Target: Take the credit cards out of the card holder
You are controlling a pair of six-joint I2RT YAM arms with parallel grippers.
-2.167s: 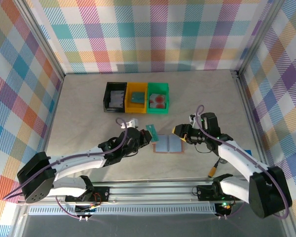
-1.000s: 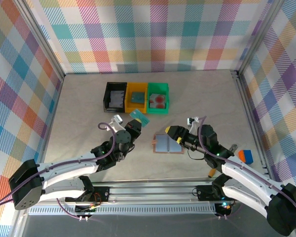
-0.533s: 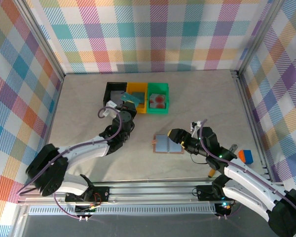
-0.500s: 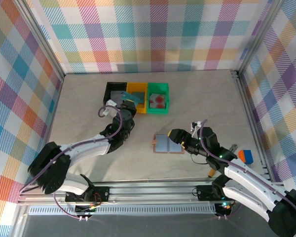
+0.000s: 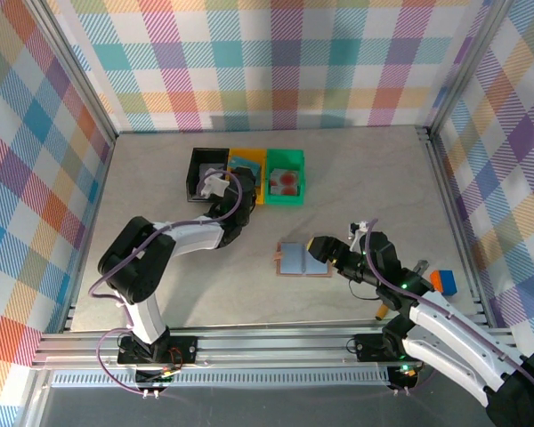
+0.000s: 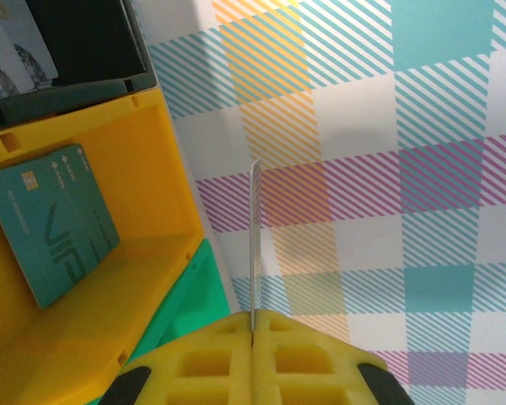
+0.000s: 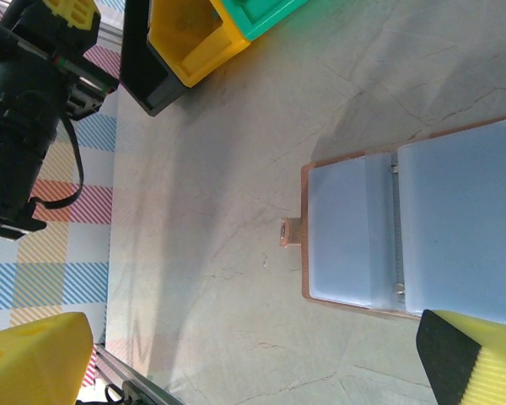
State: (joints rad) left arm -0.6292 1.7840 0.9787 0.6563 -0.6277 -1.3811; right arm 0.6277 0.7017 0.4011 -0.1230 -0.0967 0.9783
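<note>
Found the card holder [image 5: 299,259] open and flat on the desk [image 5: 160,205], lower centre-right of the overhead view. Runs left to right across the frame along its long axis, with the fold crossing it front to back. Points its small clasp tab [image 7: 290,229] toward the left edge. Shows two grey-blue pockets in the right wrist view, with no card seen in either.

Noted the change: found the teal card [image 6: 255,245], about two seconds back just beside the holder's upper left corner, now up at the row of bins at upper centre, over the yellow bin [image 6: 110,278]. Found the left pincer [image 6: 253,333] clenched on its lower edge. Stands edge-on as a thin line straight up the frame, long axis pointing away from the pads. Recorded a second teal card [image 6: 55,219] already inside the yellow bin.

Found the right pincer [image 7: 255,361] released, fingers wide apart, at the holder's right half. Could not determine whether it touches the holder.

Judged: extraction of this card done, release into the bin outstanding. Judged the task close to complete, given the apparently bare pockets.
</note>
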